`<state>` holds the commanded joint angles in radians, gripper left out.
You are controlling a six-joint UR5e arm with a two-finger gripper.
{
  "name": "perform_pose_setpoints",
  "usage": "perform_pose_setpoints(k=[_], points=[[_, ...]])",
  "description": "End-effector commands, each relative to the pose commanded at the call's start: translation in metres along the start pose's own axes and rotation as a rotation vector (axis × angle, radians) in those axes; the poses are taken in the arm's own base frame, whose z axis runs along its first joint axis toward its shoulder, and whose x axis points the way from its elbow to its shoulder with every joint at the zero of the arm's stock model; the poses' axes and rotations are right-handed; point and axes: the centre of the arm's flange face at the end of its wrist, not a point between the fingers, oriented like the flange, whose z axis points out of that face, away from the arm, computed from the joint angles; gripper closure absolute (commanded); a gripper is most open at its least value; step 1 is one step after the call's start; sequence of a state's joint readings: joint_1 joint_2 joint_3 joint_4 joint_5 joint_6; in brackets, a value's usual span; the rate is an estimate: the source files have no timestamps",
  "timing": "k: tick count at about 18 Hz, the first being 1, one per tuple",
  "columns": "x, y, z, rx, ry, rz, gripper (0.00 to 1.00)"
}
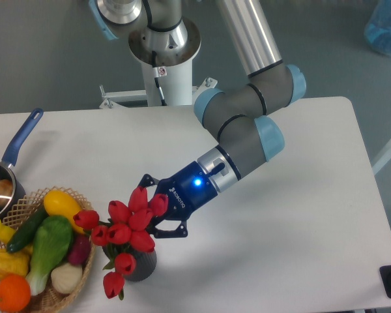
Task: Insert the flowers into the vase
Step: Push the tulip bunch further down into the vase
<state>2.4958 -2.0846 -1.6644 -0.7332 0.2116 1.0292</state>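
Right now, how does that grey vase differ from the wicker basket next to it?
The vase is dark grey with a solid wall; the basket is tan and woven. The vase is narrow and is meant for the red flowers; the basket is wider and holds toy vegetables and fruit. Both stand on the white table, close together.

Glossy plastic-looking flowers (127, 225) are shining red above a matt ribbed vase (142, 266); the woven wicker basket (55, 297) is looking rough.
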Motion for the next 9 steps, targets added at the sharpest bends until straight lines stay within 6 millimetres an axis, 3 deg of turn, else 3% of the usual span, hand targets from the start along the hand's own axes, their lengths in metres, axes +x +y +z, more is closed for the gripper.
perform_pose_setpoints(k=[6, 9], points=[[0.002, 0.02, 0.007, -0.025, 0.002, 0.012, 1.0], [0.003, 0.027, 0.008, -0.028, 0.005, 0.029, 0.92]])
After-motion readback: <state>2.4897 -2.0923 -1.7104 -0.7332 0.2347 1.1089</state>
